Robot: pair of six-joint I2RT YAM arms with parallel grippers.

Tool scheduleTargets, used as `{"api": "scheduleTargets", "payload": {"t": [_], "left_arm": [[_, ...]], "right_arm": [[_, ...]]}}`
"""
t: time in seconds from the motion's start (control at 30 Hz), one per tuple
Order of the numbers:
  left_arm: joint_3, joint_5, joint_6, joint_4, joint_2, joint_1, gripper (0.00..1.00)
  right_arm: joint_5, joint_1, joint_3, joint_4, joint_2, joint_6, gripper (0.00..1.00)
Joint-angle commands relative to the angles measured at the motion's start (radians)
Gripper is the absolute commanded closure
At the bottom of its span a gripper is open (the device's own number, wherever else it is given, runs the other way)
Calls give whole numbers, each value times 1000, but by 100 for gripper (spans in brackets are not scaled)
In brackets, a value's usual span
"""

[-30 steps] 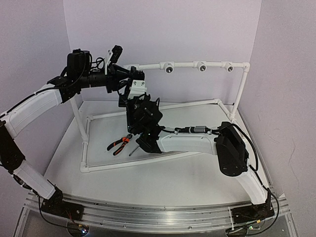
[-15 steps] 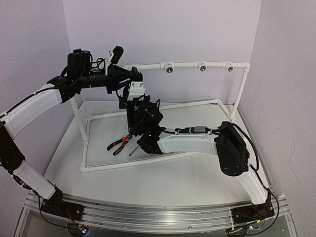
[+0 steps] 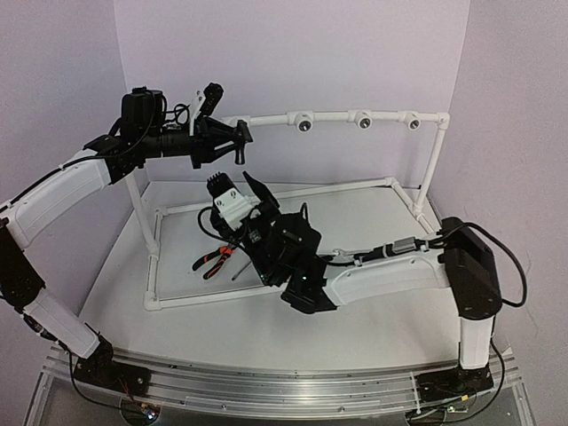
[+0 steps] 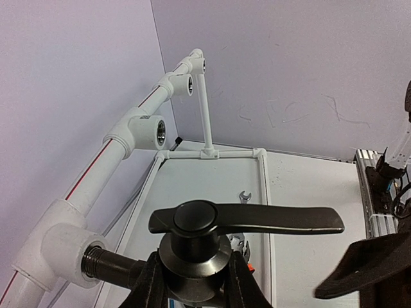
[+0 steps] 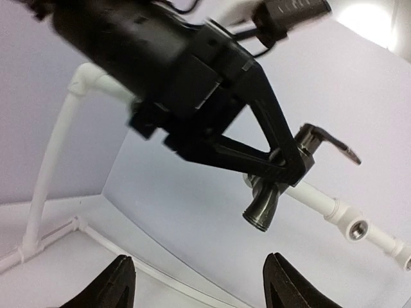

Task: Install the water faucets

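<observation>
The black water faucet [image 4: 192,247] sits between the fingers of my left gripper [image 4: 194,285], which is shut on its round body. Its lever [image 4: 257,218] points right, and its threaded stem enters the leftmost white tee fitting [image 4: 61,250] of the top rail. In the top view this grip is at the rail's left end, with my left gripper [image 3: 238,138] level with the pipe. My right gripper [image 5: 202,285] hangs open below the faucet's spout [image 5: 262,206] and touches nothing. Seen from above, my right gripper [image 3: 235,185] points upward under the left one.
Three more tee fittings [image 3: 304,122] with dark sockets line the top rail of the white pipe frame [image 3: 426,169]. Orange-handled pliers [image 3: 211,260] lie inside the frame's base, beside the right arm. A small wrench [image 4: 244,196] rests on the table.
My right gripper has opened and dropped down away from the faucet, its arm swinging toward the table's front. The left gripper stays shut on the faucet at the tee.
</observation>
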Motion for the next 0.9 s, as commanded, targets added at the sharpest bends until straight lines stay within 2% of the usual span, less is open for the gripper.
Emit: {"api": "scheduleTargets", "payload": {"t": [0.0, 0.07, 0.17, 0.27, 0.33, 0.5, 0.57, 0.63, 0.73, 0.87], "left_arm": [[26, -9, 38, -36, -10, -3, 100], [26, -10, 54, -38, -10, -3, 100], [33, -17, 98, -47, -5, -3, 100], [52, -24, 155, -74, 3, -3, 100], [67, -29, 186, -102, 12, -4, 100], [84, -40, 225, -136, 22, -4, 100], [87, -45, 231, -137, 24, -4, 100], [94, -51, 232, -136, 28, -4, 100], [98, -57, 227, -130, 30, -4, 100], [99, -58, 225, -123, 29, -4, 100]], "right_arm": [[-92, 15, -122, -110, -253, -260, 29], [-112, 6, -96, -369, -342, -197, 27], [-174, -44, 106, -911, -409, 89, 22], [-212, -100, 329, -1286, -384, 331, 18], [-241, -135, 468, -1463, -351, 494, 15], [-416, -246, 745, -1708, -238, 883, 13], [-464, -255, 867, -1761, -161, 970, 11], [-519, -256, 958, -1772, -103, 1038, 13], [-548, -255, 1040, -1765, -30, 1139, 22], [-537, -254, 1051, -1708, -5, 1204, 29]]}}
